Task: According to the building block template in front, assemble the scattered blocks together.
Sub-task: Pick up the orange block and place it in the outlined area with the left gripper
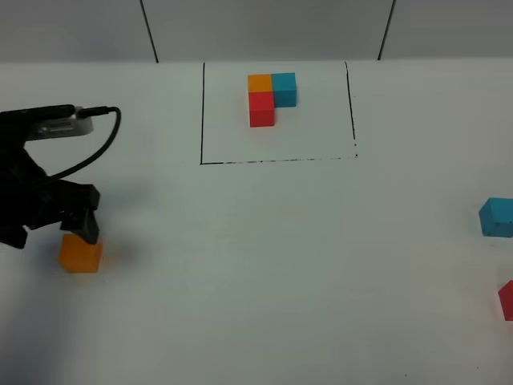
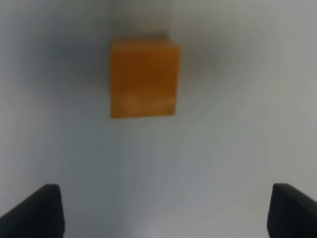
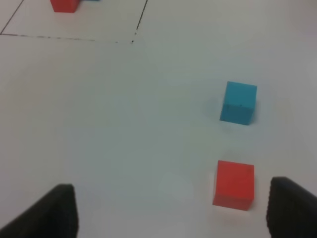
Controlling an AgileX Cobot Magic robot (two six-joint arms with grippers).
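The building block template (image 1: 271, 95) is an L of joined orange, cyan and red cubes inside a thin black outline (image 1: 201, 112) at the back centre. Its red cube (image 3: 64, 4) shows at the edge of the right wrist view. A loose orange cube (image 1: 80, 254) (image 2: 143, 78) lies at the left. My left gripper (image 1: 78, 227) (image 2: 163, 213) hovers just behind it, open and apart from it. Loose cyan (image 1: 497, 216) (image 3: 238, 102) and red (image 1: 506, 299) (image 3: 234, 184) cubes lie at the far right. My right gripper (image 3: 171, 210) is open and empty, short of the red cube.
A black cable (image 1: 96, 152) loops off the left arm. The white table (image 1: 280, 265) runs between the outline and the loose cubes. Dark seams (image 1: 149, 32) mark the wall behind it.
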